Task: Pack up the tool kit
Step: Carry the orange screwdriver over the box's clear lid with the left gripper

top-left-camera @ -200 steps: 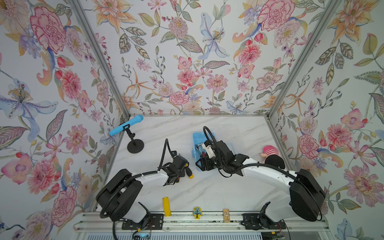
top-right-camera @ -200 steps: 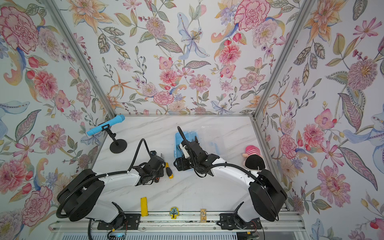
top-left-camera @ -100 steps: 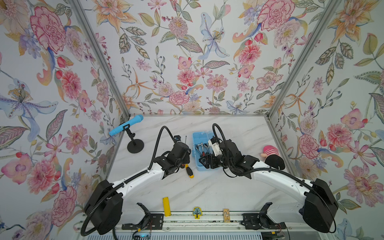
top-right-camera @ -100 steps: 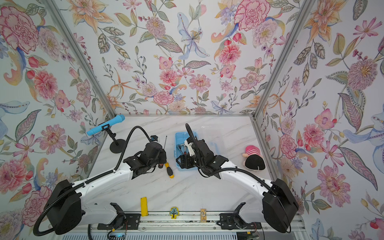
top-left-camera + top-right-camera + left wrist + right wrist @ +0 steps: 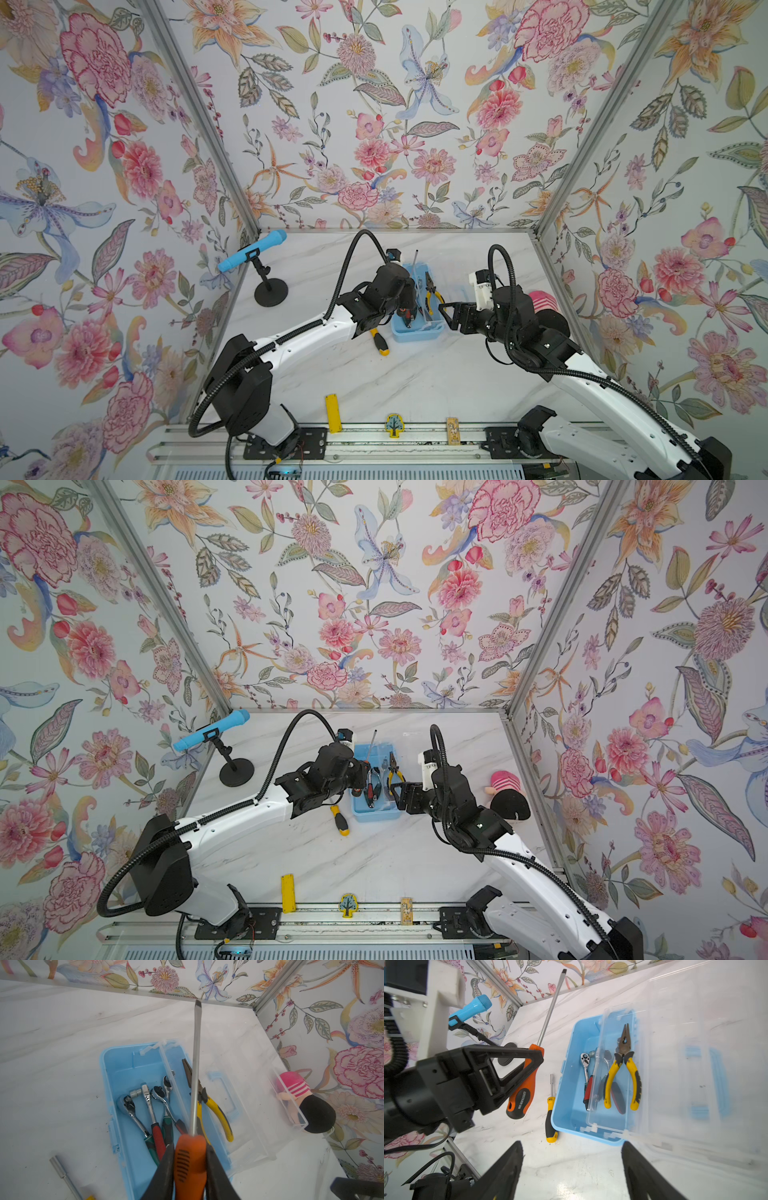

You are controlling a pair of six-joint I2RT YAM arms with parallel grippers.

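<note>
A: Where is the tool kit?

B: The light-blue box (image 5: 417,328) sits mid-table, its clear lid (image 5: 245,1093) swung open. Ratchet wrenches (image 5: 145,1109) lie inside it, and the yellow-handled pliers (image 5: 623,1070) rest on a clear tray in the box.

A: And the arms?

B: The left gripper (image 5: 190,1159) clamps the handle of an orange screwdriver (image 5: 527,1080), held above the box. The right gripper (image 5: 572,1169) hovers just beside the box, its jaws wide and empty. A yellow screwdriver (image 5: 338,823) lies on the table, next to the box.
</note>
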